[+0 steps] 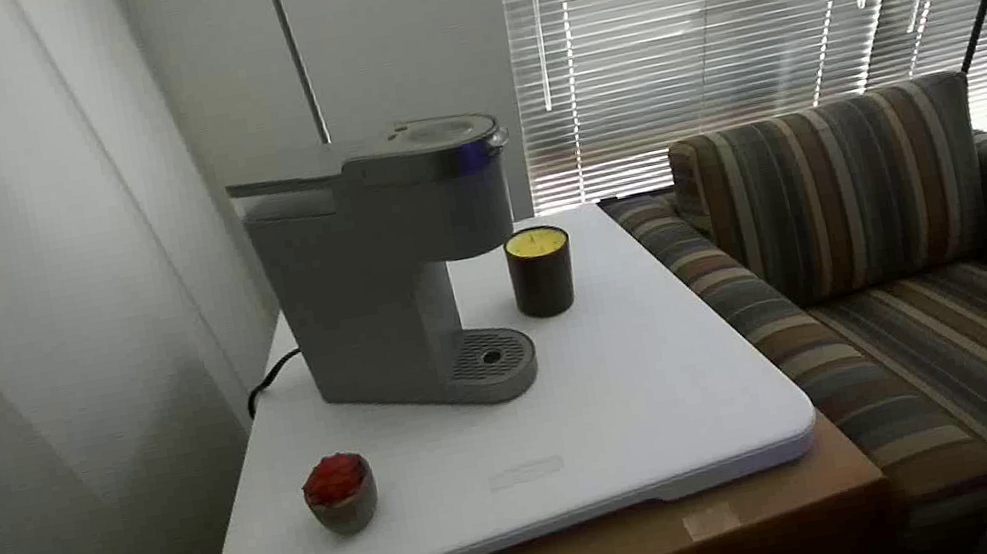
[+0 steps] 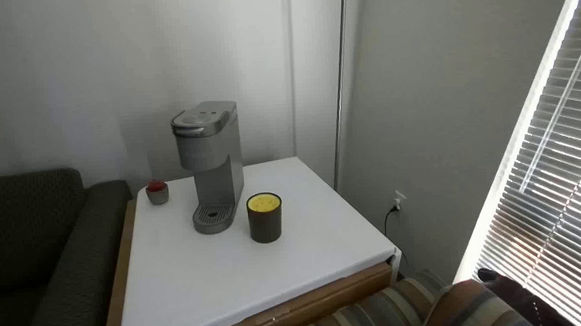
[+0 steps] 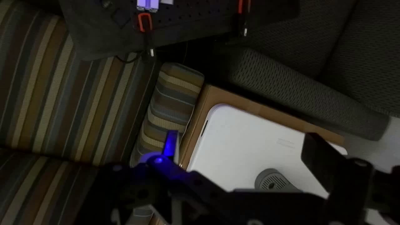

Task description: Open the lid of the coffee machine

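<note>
In an exterior view, red-topped pot [image 1: 341, 495] at lower left, easy to knock if you swing low. Left of centre's your coffee machine [image 1: 364, 290], lid [image 1: 433, 133] across its upper right end, lying flat, so not opened yet I'd say. Yank the front lip too hard and my guess is the whole machine tips or skids. Just right, the dark cup [image 1: 543, 278] could get clipped on a low approach. For edges, the wall [image 1: 48, 396] crowds the left; your roomiest bit is the lower right of the white board [image 1: 656, 390], then the striped armchair [image 1: 842, 236] hugs its edge. In the wrist view your gripper [image 3: 242, 145] is spread wide, holding nothing.
</note>
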You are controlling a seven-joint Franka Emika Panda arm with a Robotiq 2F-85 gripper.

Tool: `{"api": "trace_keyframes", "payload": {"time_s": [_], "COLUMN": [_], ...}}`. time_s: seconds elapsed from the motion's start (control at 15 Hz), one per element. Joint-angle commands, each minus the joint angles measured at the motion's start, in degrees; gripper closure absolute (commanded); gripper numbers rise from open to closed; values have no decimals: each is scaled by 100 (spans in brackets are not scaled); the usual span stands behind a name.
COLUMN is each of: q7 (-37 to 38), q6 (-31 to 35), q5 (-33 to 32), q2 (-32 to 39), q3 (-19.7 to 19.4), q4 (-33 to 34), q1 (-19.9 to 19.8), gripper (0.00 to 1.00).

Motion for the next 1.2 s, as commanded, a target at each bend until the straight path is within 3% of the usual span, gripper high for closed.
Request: {"api": "trace_keyframes", "payload": {"time_s": [0.0,0.53,0.6,0.67,0.87,0.93,1.13], "q7": [-97,-1197,-1323,-1632,-2521,-1981,-2035], "q6": [-12,105,89,89,-46,124,125], "q5": [76,534,586,760,1282,1064,1097], "q2": [50,2007,2316,2648,3502,2876,3152], "q3": [116,-85,-220,-57,30,247,378], "q4": [14,944,1144,1307,1944,1383,1512], "q1": [-171,404,671,525,605,382,323], "gripper": [0,0,0,0,0,0,0]}}
